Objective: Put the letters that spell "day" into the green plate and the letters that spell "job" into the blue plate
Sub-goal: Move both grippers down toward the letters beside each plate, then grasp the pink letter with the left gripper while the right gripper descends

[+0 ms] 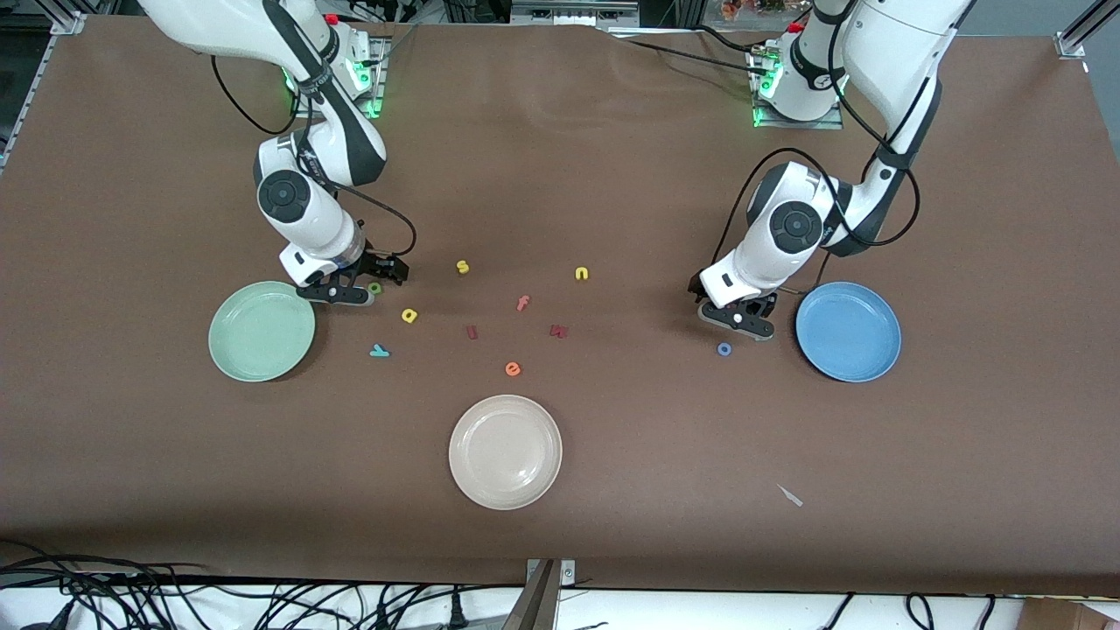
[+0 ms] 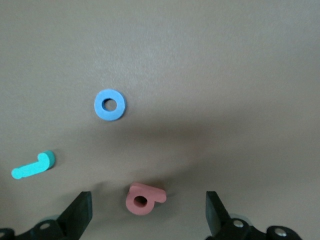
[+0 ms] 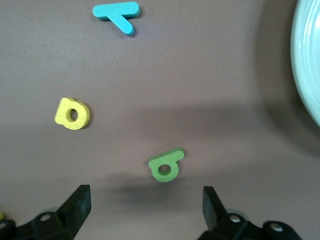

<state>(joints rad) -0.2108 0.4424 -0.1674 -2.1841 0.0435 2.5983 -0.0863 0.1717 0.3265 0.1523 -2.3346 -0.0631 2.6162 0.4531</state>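
Observation:
My right gripper (image 1: 360,282) hangs open low over the table beside the mint-green plate (image 1: 261,331). The olive-green d (image 3: 166,165) lies just ahead of its fingers, not between them. The yellow a (image 3: 72,113) and the teal y (image 3: 117,14) lie nearby. My left gripper (image 1: 735,313) is open beside the blue plate (image 1: 848,331), with the red-orange b (image 2: 144,198) lying on the table between its fingers. The blue ring o (image 2: 110,104) and the teal j (image 2: 34,166) lie close by. Both plates are empty.
A cream plate (image 1: 505,451) sits nearer the front camera at mid-table. Spare letters are scattered in the middle: a yellow s (image 1: 463,267), a yellow n (image 1: 582,274), an orange f (image 1: 522,303), an orange e (image 1: 513,369) and two dark red ones. A pale scrap (image 1: 790,495) lies near the front edge.

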